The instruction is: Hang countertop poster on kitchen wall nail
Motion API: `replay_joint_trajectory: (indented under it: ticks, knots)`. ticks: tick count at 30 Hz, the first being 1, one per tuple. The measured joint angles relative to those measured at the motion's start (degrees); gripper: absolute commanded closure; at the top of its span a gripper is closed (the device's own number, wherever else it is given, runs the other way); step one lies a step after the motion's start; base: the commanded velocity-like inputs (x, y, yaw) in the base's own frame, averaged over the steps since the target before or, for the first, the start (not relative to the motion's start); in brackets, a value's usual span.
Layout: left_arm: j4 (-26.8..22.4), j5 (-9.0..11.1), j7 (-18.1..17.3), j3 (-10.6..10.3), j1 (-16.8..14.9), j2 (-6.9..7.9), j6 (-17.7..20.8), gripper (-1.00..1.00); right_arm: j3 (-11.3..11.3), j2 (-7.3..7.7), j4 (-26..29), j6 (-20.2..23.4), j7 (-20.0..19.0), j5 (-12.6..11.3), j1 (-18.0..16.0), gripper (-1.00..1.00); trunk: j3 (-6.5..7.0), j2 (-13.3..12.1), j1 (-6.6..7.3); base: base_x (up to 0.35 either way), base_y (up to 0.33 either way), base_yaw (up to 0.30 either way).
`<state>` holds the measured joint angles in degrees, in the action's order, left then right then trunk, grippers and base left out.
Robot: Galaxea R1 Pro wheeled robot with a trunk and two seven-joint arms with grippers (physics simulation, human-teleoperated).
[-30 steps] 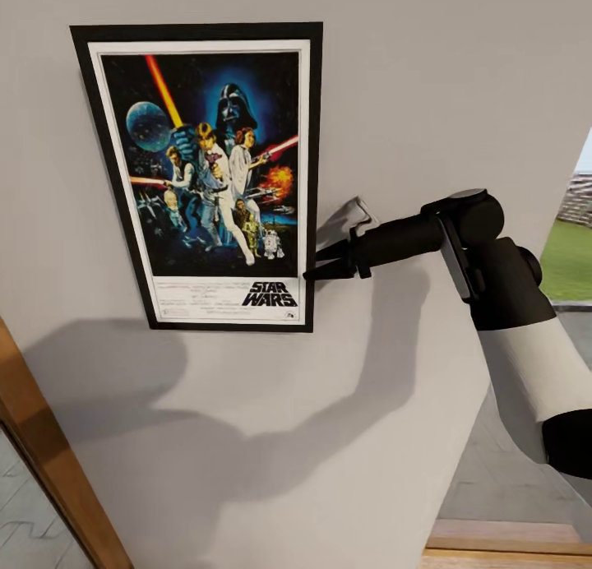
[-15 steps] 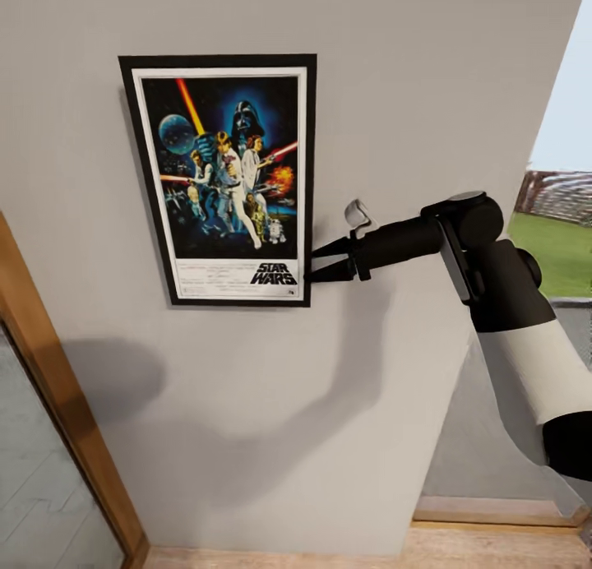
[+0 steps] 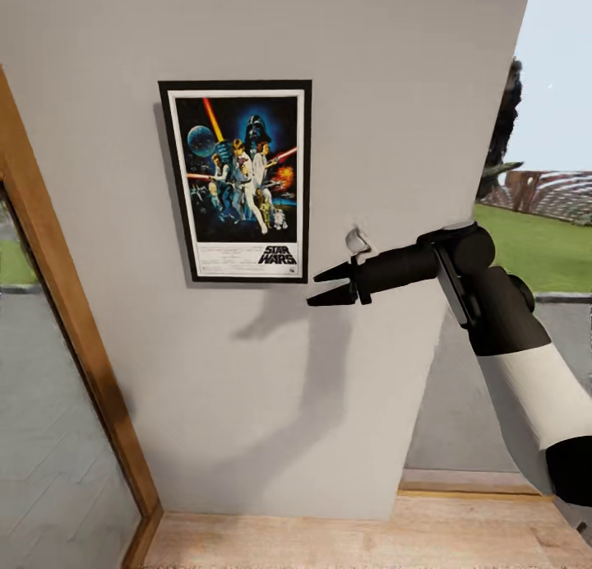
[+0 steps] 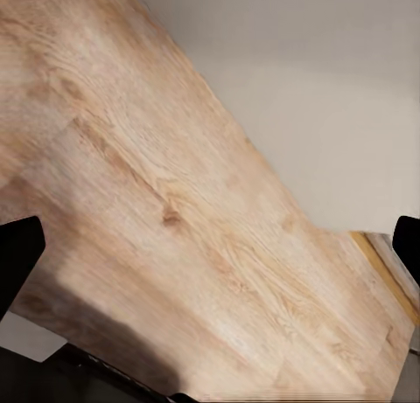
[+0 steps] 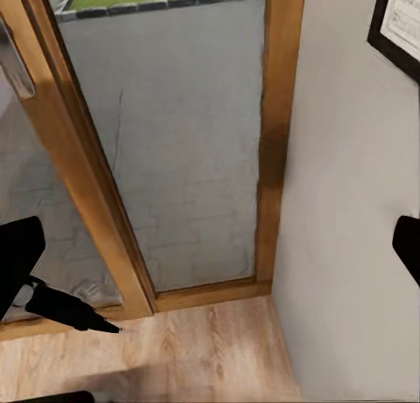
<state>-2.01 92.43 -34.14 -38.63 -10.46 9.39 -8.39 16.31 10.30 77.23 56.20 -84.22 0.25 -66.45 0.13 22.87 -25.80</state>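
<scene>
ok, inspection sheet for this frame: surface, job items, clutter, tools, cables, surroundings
Surface: plain grey wall, light wood plank floor below.
Job's things: upright Star Wars poster in thin black frame sits flat against the wall, level; nail not visible. Countertop: nothing seen.
Clutter: nothing seen.
Tools: right tool open, empty, just off the poster's lower right corner, apart from the frame. Left tool open, empty, pointed at the floor.
Cables: nothing seen.
Surroundings: wood-framed glass door on the wall's left; small silver fitting on the right tool; grass and sky past the wall's right edge.
</scene>
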Motion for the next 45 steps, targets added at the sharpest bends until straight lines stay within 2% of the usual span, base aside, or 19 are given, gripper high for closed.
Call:
replay_joint_trajectory:
  ticks: [5,7,12,13,14,16,20,24,27,28,30,31,32,33,37,40,41,44,45]
  knots:
    - [0.1,0.0,0.0,0.1,0.0,0.05,0.1,-1.00,-0.2,1.15,0.5,-0.2,-0.1,-0.1,3.3,-1.00,0.00,0.0,0.00,-0.338,0.000,0.000]
    - [0.1,0.0,0.1,0.1,0.0,0.08,0.1,-1.00,-2.3,1.52,3.0,-0.3,-0.2,-0.2,7.6,-1.00,-0.01,0.0,0.01,-0.285,0.000,0.000]
    - [0.0,0.0,0.1,0.2,0.0,0.09,0.1,-1.00,-6.5,1.64,4.7,-0.6,-0.3,-0.3,14.4,-1.00,-0.01,0.0,0.02,-0.139,0.000,0.000]
    - [0.0,0.0,0.1,0.4,0.0,0.47,0.1,-1.00,-11.7,1.70,5.3,-6.5,-0.8,-0.4,21.2,-1.00,0.01,0.0,0.05,-0.024,0.000,0.000]
    - [0.0,0.0,0.1,0.4,0.0,0.62,0.1,-1.00,-13.1,1.68,5.4,-8.5,-1.3,-0.3,31.0,-1.00,-0.02,0.0,0.03,-0.015,0.000,0.000]
    - [0.0,0.0,0.1,0.4,0.0,1.03,0.1,-1.00,-18.5,1.64,5.0,-16.4,-2.8,-0.2,43.6,-1.00,-0.02,0.0,0.04,-0.007,0.000,0.000]
    - [0.0,-0.1,0.1,0.3,0.0,1.17,0.2,-1.00,-21.9,1.59,2.9,-24.4,-3.2,-0.1,54.9,-1.00,-0.02,0.0,0.04,-0.003,0.000,0.000]
    - [0.0,-0.1,0.1,0.2,0.0,1.21,0.2,-1.00,-23.5,1.69,-3.0,-31.8,-3.4,0.0,61.9,-1.00,-0.02,0.0,0.04,-0.001,0.000,0.000]
    - [0.0,-0.1,0.2,0.0,0.0,1.18,0.2,-1.00,-27.0,1.81,-16.7,-43.0,-3.4,0.2,65.7,-1.00,-0.01,0.0,0.04,0.000,0.000,0.000]
    - [0.0,-0.1,0.3,0.1,0.0,1.17,0.1,-1.00,-28.1,2.50,-23.7,-47.8,-3.2,0.3,66.4,-1.00,-0.03,0.0,0.04,0.000,0.000,0.000]
    - [0.0,-0.1,0.3,0.2,0.0,1.19,0.1,-1.00,-29.0,4.11,-34.0,-52.8,-2.0,0.3,67.0,-1.00,-0.04,0.0,0.04,0.000,0.000,0.000]
    - [0.1,-0.1,0.3,0.2,0.0,1.22,0.1,-1.00,-29.2,4.59,-37.4,-53.9,-0.8,0.4,67.1,-1.00,-0.03,0.0,0.04,0.000,0.000,0.000]
    - [0.3,0.0,0.5,0.0,0.0,1.45,0.1,-1.00,-29.8,6.25,-44.9,-58.0,9.4,0.4,67.4,-1.00,-0.02,0.0,0.04,0.000,0.000,0.000]
    - [0.3,0.0,0.7,0.0,0.0,1.52,0.1,-1.00,-29.6,6.40,-52.2,-58.8,11.4,0.4,67.6,-1.00,-0.04,0.0,0.04,0.000,0.000,0.000]
    - [0.5,-0.2,3.6,-0.2,0.0,1.73,0.0,-1.00,-29.6,6.53,-59.6,-62.5,23.9,0.6,67.5,-1.00,-0.03,0.0,0.04,0.000,0.000,0.000]
    - [0.5,-0.3,6.2,-0.3,0.0,1.83,-0.1,-1.00,-29.6,6.38,-62.0,-63.3,31.9,0.6,67.5,-1.00,-0.03,0.0,0.04,0.000,0.000,0.000]
    - [0.5,-0.4,8.0,-0.3,0.0,1.87,-0.2,-1.00,-29.6,6.25,-63.1,-63.6,37.2,0.6,67.6,-1.00,-0.03,0.0,0.04,0.000,0.000,0.000]
    - [0.5,-0.4,10.8,-0.4,0.0,1.90,-0.2,-1.00,-29.5,5.77,-64.7,-63.9,45.6,0.6,67.5,-1.00,-0.03,0.0,0.04,0.000,0.000,0.000]
    - [0.5,-0.5,12.4,-0.5,0.0,1.92,-0.2,-1.00,-29.5,5.23,-65.4,-64.0,50.2,0.6,67.5,-1.00,-0.03,0.0,0.04,0.000,0.000,0.000]
